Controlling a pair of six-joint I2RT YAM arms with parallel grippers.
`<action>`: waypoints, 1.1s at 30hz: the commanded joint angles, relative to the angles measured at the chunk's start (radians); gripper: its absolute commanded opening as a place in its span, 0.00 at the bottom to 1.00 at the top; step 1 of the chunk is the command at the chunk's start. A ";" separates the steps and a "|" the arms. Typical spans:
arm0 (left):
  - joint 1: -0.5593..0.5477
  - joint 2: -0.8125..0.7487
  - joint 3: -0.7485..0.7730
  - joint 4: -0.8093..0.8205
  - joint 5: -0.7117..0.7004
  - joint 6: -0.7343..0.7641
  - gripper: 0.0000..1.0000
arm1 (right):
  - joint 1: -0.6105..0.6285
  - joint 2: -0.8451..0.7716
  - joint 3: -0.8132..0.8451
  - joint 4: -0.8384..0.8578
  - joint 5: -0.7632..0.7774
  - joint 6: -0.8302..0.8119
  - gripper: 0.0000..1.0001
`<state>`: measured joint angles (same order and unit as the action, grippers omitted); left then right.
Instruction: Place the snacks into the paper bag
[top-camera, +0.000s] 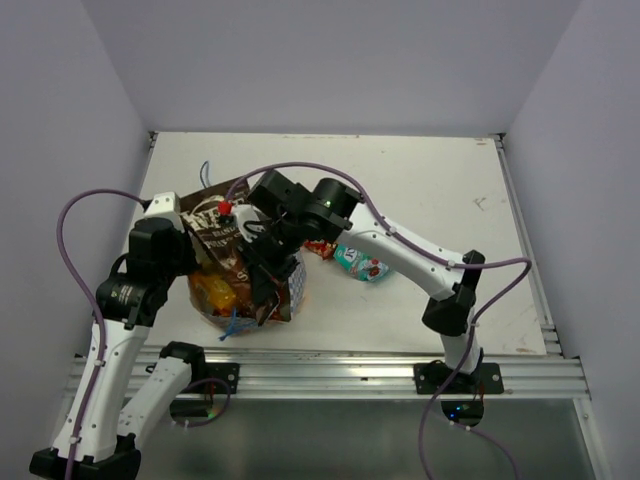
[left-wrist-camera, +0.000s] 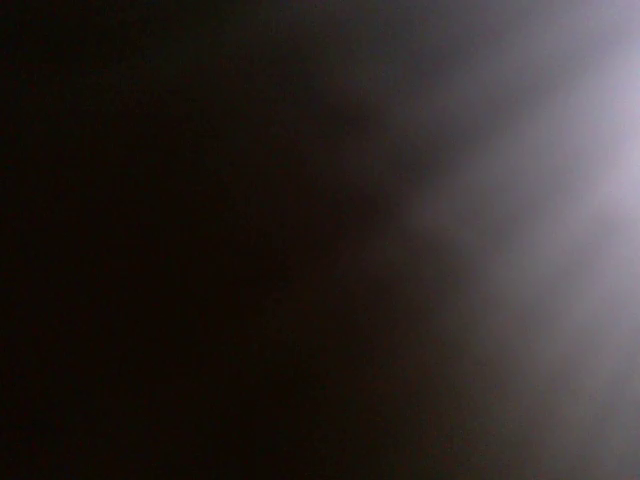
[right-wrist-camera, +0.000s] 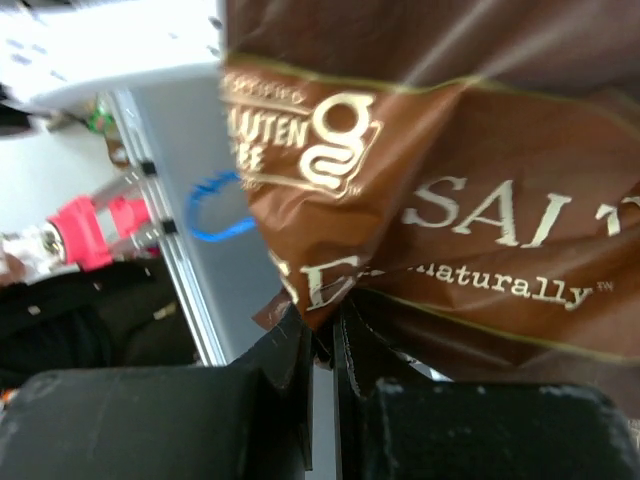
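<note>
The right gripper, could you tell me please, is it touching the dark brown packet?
Touching. In the right wrist view the right gripper pinches the lower edge of the dark brown packet between its nearly closed jaws.

Brown packet (right-wrist-camera: 470, 140) with gold-white lettering, teal packet (top-camera: 358, 262), blue string handle (right-wrist-camera: 195, 212).

Left arm (top-camera: 150, 262), right arm (top-camera: 400, 250) and brown packet (top-camera: 212, 236) crowded over paper bag (top-camera: 293, 288), teal packet (top-camera: 360, 263) lay right of it, table (top-camera: 430, 180) beyond was passable.
</note>
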<state>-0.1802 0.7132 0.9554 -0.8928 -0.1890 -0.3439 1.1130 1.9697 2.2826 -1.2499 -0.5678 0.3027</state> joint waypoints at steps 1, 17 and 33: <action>-0.004 0.005 0.020 0.060 0.011 0.016 0.00 | 0.019 -0.020 -0.127 -0.062 -0.014 -0.051 0.00; -0.005 -0.026 0.028 0.032 0.000 0.020 0.00 | -0.084 0.229 0.292 0.057 0.094 0.102 0.00; -0.004 -0.027 0.032 0.035 -0.001 0.020 0.00 | -0.025 0.384 0.125 -0.258 0.359 -0.050 0.00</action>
<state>-0.1802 0.6956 0.9558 -0.9379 -0.1864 -0.3374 1.0603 2.3260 2.5324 -1.2434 -0.3790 0.3313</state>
